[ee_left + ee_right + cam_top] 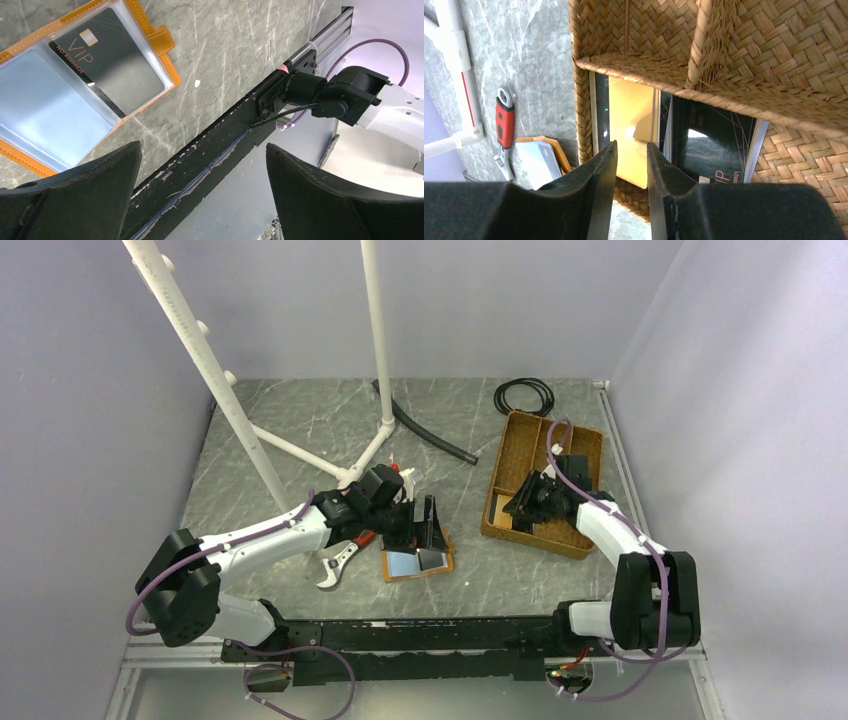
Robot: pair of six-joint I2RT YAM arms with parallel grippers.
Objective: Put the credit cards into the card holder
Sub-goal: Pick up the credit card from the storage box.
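Black VIP card (112, 62) sleeved in orange leather holder (40, 105); dark cards (714, 135) await in woven tray (774, 45). Left tool (203, 147) spread, right tool (631, 145) barely parted.

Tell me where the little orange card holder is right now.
In the top view the card holder lies open near the middle of the table, right by the left gripper, with the wrench to its left.

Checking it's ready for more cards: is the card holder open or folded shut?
Open: the card holder lies spread on the table, clear sleeves up, a black VIP card in one.
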